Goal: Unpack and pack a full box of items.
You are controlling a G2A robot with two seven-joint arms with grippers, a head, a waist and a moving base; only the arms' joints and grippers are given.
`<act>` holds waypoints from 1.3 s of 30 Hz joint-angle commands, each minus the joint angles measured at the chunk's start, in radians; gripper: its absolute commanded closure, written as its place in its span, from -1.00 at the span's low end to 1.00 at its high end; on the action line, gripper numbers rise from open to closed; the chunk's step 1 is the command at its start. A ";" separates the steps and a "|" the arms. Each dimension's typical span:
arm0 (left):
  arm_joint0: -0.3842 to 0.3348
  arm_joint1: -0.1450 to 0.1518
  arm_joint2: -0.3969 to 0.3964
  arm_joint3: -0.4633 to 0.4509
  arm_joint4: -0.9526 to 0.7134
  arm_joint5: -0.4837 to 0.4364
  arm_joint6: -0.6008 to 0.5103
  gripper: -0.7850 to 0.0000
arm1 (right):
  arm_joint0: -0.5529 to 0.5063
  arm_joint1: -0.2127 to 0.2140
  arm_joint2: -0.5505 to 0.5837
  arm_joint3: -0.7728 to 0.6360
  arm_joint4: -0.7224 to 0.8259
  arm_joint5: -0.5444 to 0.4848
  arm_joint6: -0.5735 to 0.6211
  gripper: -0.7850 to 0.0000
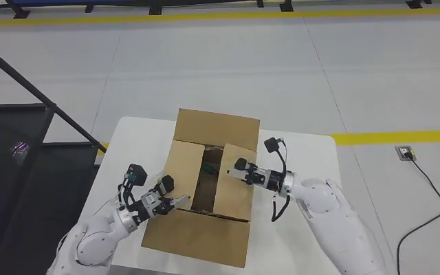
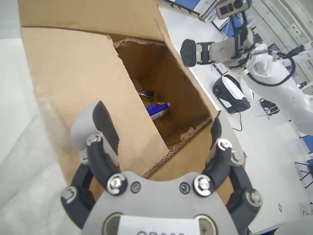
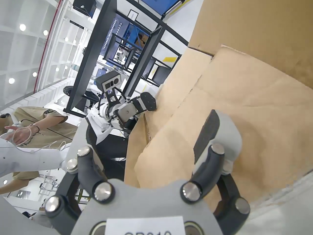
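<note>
An open cardboard box (image 1: pixel 218 129) stands in the middle of the white table (image 1: pixel 306 155), its left and right flaps folded inward, the other two outward. Inside it lie a blue spray can (image 2: pixel 158 109) and a small metal tool (image 2: pixel 146 94). My left gripper (image 1: pixel 176 201) is at the box's left flap (image 2: pixel 80 81), open, with the flap's corner between its fingers (image 2: pixel 105 123). My right gripper (image 1: pixel 238 165) is at the right flap (image 3: pixel 244 113), open, with one finger (image 3: pixel 212 133) lying on the cardboard and the other clear of it. The right gripper (image 2: pixel 190 52) also hangs above the box's far rim in the left wrist view.
A black frame and dark panel (image 1: pixel 31 158) stand just left of the table. Bare table surface lies to the right of the box and at the near left corner (image 1: pixel 127 137). A yellow floor line (image 1: pixel 385 137) runs behind the table.
</note>
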 commanded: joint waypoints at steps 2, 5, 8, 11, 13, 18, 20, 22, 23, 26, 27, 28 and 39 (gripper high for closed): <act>0.033 0.008 -0.054 -0.030 -0.009 -0.020 0.023 -1.00 | 0.019 -0.005 -0.021 0.043 -0.011 -0.010 -0.019 -1.00; 0.085 0.019 -0.134 -0.055 -0.036 -0.063 0.040 -1.00 | 0.033 -0.009 -0.043 0.066 -0.029 -0.017 -0.032 -1.00; 0.152 0.032 -0.229 -0.054 -0.053 -0.125 0.031 -1.00 | 0.042 -0.009 -0.055 0.077 -0.060 -0.028 -0.039 -1.00; 0.213 0.045 -0.305 -0.027 -0.069 -0.201 0.002 -1.00 | 0.044 -0.008 -0.061 0.077 -0.088 -0.034 -0.048 -1.00; 0.248 0.057 -0.343 0.010 -0.096 -0.264 -0.045 -1.00 | 0.043 -0.007 -0.066 0.070 -0.102 -0.037 -0.057 -1.00; 0.282 0.087 -0.320 0.078 -0.230 -0.337 -0.223 -1.00 | 0.030 -0.002 -0.052 0.014 -0.139 -0.087 -0.120 -1.00; 0.282 0.099 -0.302 0.098 -0.294 -0.337 -0.293 -1.00 | 0.021 0.000 -0.041 -0.015 -0.160 -0.092 -0.162 -1.00; 0.290 0.115 -0.269 0.112 -0.349 -0.334 -0.309 -1.00 | 0.021 0.000 -0.041 -0.015 -0.160 -0.092 -0.162 -1.00; 0.295 0.126 -0.246 0.119 -0.382 -0.325 -0.318 -1.00 | 0.021 0.000 -0.041 -0.015 -0.160 -0.092 -0.162 -1.00; 0.294 0.159 -0.186 0.121 -0.439 -0.297 -0.347 -1.00 | 0.021 0.000 -0.041 -0.015 -0.160 -0.092 -0.162 -1.00; 0.290 0.171 -0.163 0.119 -0.458 -0.288 -0.356 -1.00 | 0.021 0.000 -0.041 -0.015 -0.160 -0.092 -0.162 -1.00; 0.290 0.187 -0.123 0.111 -0.496 -0.283 -0.361 -1.00 | 0.021 0.000 -0.041 -0.015 -0.160 -0.092 -0.162 -1.00; 0.285 0.345 0.050 0.046 -0.584 -0.337 -0.307 -1.00 | -0.034 -0.005 0.014 -0.070 -0.295 0.067 -0.539 -1.00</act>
